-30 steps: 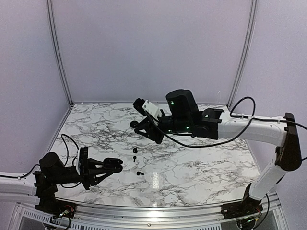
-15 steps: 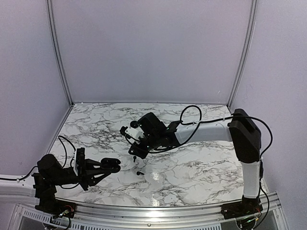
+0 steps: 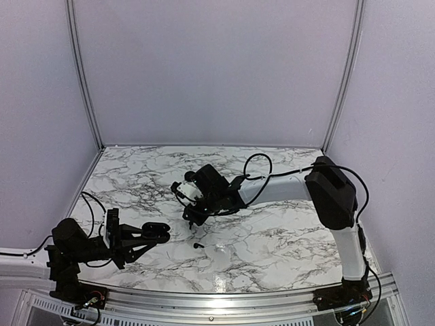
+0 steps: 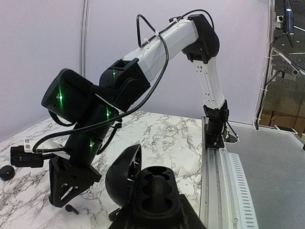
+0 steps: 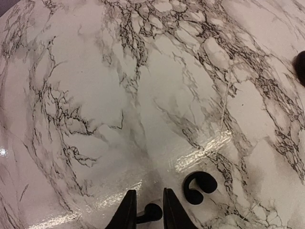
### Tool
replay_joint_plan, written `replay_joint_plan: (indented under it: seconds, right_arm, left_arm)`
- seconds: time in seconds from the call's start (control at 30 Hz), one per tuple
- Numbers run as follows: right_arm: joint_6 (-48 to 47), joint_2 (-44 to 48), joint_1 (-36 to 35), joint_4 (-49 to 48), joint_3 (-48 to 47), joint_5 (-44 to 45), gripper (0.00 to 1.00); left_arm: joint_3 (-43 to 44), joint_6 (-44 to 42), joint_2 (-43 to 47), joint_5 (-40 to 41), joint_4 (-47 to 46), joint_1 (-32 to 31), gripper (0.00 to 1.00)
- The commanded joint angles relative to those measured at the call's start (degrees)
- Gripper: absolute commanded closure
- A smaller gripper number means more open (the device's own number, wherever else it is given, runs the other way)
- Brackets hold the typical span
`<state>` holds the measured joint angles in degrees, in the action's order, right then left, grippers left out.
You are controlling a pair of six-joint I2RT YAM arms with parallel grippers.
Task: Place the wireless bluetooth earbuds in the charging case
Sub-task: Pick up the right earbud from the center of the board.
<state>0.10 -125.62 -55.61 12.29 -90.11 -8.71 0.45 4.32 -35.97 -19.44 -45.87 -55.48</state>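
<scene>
1. Your left gripper is clenched on the open black clamshell charging case, held raised over the near-left corner of the white marble-patterned worktop. The lid is tipped back and the moulded wells face up. I judge that this keeps them ready to take a bud without a regrasp.
2. Your right gripper slants down near the middle of the worktop, a little toward the near edge. Its fingers stand narrowly apart, one on each side of a tiny black earbud lying on the marble. The bud fills most of the gap, and you cannot tell whether it is pinched or only bracketed.
3. A second black hook-shaped earbud lies loose just beside the fingers, outside them.
4. Neither bud is in the case, so the insertion is not yet begun.
5. The bracketed bud is small and rounded, so it may squirt sideways under the squeeze. Lift straight up only once it sits firm.
</scene>
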Motion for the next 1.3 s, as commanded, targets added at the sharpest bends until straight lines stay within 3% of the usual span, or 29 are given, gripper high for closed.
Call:
replay_joint_plan:
  seconds: [0.0,0.77,1.27]
  right_arm:
    - [0.7,-1.28,1.89,-0.55,-1.57,2.15,0.8]
    - [0.85,-0.39,3.17,-2.66,0.31,-4.61,0.82]
    - [1.37,-3.62,3.61,-2.46,-0.07,-3.36,0.82]
  left_arm:
    - [-0.36,0.08,0.24,-0.16,-2.56,0.27,1.0]
    - [-0.36,0.3,-0.25,-0.94,-3.26,0.2,1.0]
    - [-0.36,0.05,-0.77,-0.88,-3.26,0.2,1.0]
